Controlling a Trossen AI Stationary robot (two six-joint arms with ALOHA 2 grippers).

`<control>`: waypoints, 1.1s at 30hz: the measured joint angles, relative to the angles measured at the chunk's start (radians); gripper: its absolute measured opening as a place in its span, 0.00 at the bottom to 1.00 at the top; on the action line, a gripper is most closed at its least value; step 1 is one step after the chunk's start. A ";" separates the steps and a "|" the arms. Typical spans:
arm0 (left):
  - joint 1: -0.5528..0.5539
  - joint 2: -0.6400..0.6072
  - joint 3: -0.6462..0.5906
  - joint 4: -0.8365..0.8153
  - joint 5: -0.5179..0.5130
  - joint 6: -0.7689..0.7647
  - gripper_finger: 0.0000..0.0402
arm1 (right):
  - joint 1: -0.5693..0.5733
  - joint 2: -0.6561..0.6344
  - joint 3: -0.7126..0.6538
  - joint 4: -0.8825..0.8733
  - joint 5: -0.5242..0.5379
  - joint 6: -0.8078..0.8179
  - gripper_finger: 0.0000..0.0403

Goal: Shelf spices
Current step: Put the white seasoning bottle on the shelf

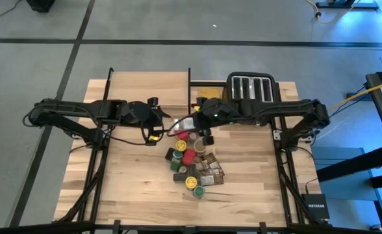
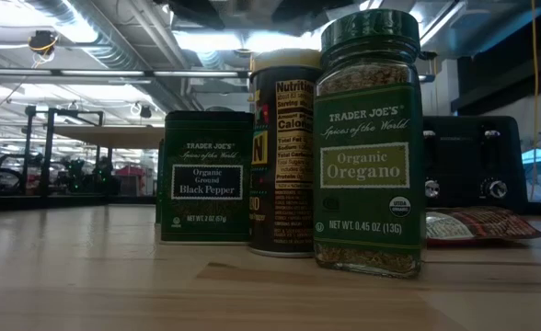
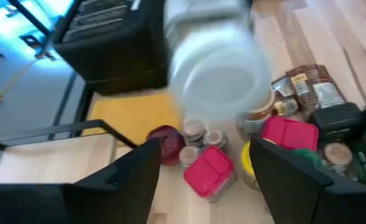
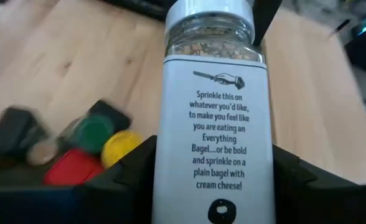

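We had the right gripper (image 4: 211,186) clamped on a white-labelled Everything Bagel seasoning jar (image 4: 217,124), its two dark fingers pressed against the label's sides, the white lid pointing away from the wrist so that the jar's long axis ran straight out along the gripper's line of reach. From above, that gripper (image 1: 207,123) hung over the far middle of the tabletop (image 1: 256,188), just at the far end of the spice pile (image 1: 192,166) and right beside the near right corner of the shelf (image 1: 149,88), whose light-wood plank sat at the table's far left. The jar therefore lay within the right arm's hold and close to the shelf, so we were handing it to the left arm for a short carry leftward and away onto the plank. The left gripper (image 3: 201,180) hovered close by on the left with its fingers spread wide and nothing between them; through its wrist view the same white jar (image 3: 217,68) showed lid-on, blurred, above the red-lidded jars (image 3: 211,171) of the pile. At table level an oregano jar (image 2: 369,142), a black pepper tin (image 2: 207,176) and a yellow-lidded bottle (image 2: 285,152) stood near the front edge, not yet shelved.
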 joint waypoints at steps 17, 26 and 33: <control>-0.128 0.113 -0.001 0.182 -0.076 0.423 0.61 | -0.160 -0.035 -0.106 0.021 -0.560 0.159 0.52; -0.179 0.126 -0.002 0.329 -0.291 0.522 0.61 | -0.164 -0.034 -0.130 0.064 -0.591 0.165 0.52; -0.187 0.131 -0.001 0.352 -0.281 0.541 0.61 | -0.163 -0.033 -0.130 0.106 -0.630 0.170 0.52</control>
